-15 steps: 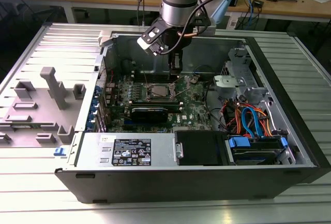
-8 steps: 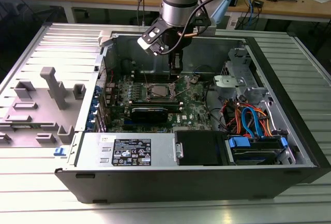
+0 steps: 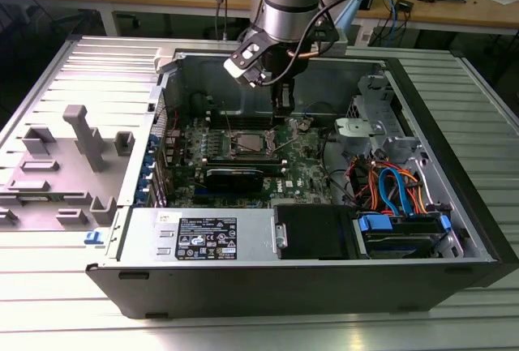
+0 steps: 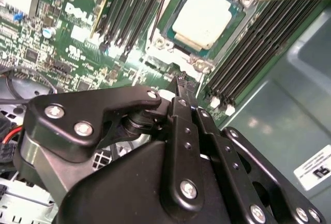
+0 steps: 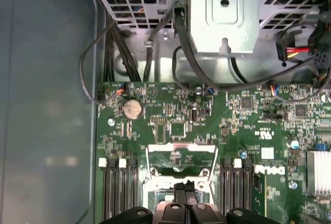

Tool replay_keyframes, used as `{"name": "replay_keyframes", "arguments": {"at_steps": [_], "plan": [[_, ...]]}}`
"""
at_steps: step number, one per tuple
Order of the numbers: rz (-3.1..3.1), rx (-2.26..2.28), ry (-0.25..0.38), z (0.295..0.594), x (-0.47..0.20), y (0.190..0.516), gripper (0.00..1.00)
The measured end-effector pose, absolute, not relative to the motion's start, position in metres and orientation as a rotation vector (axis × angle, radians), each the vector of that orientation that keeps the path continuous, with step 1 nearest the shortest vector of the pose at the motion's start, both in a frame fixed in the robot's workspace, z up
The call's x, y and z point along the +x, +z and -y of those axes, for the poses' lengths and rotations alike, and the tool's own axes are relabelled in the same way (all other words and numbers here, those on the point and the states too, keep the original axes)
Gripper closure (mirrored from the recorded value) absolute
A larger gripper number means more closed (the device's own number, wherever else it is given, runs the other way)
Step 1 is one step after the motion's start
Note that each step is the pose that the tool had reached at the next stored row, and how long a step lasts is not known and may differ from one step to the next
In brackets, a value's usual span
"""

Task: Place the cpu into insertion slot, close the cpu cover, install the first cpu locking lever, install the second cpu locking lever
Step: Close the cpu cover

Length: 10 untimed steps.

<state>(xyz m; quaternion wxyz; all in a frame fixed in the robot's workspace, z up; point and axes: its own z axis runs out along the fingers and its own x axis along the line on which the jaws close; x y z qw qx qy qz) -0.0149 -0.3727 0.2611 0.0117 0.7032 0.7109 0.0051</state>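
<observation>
In the exterior view, the grey robot arm drops from the top centre of the frame. Its black gripper [image 3: 281, 106] hangs over the green motherboard [image 3: 302, 166] inside the open dark computer case [image 3: 284, 290], just to the exterior view's right of the small square silver-rimmed insertion slot [image 3: 247, 145].

In the second wrist view, the flat square cpu with a dull silvery top [image 4: 204, 16] sits in that slot, beyond the jaws, which are clenched together with nothing seen between them.

In the first wrist view, the thin silvery windowed cpu cover [image 5: 181, 146] stands raised just past the gripper.

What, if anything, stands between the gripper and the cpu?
Nothing visible does. The cpu lies bare in the slot, and the gripper hangs near it with only open space between them.
</observation>
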Motion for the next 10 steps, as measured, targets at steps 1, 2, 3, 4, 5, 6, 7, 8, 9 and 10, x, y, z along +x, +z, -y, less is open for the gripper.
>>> {"name": "replay_keyframes", "arguments": {"at_steps": [1, 2, 3, 4, 5, 6, 7, 8, 9, 10], "plan": [[-2.217, 2.193, 0.015, 0.373, -0.013, 0.261, 0.89], [-2.218, 2.193, 0.014, 0.373, -0.012, 0.262, 0.89], [-2.218, 2.194, 0.014, 0.373, -0.011, 0.262, 0.89], [-2.218, 2.194, 0.013, 0.373, -0.01, 0.263, 0.89], [-2.218, 2.194, 0.013, 0.373, -0.008, 0.264, 0.89], [-2.218, 2.194, 0.013, 0.373, -0.005, 0.264, 0.89], [-2.218, 2.194, 0.013, 0.373, -0.003, 0.264, 0.89], [-2.219, 2.194, 0.013, 0.373, 0.0, 0.264, 0.89], [-2.219, 2.194, 0.013, 0.373, 0.003, 0.264, 0.89], [-2.219, 2.194, 0.013, 0.373, 0.005, 0.265, 0.89]]}}
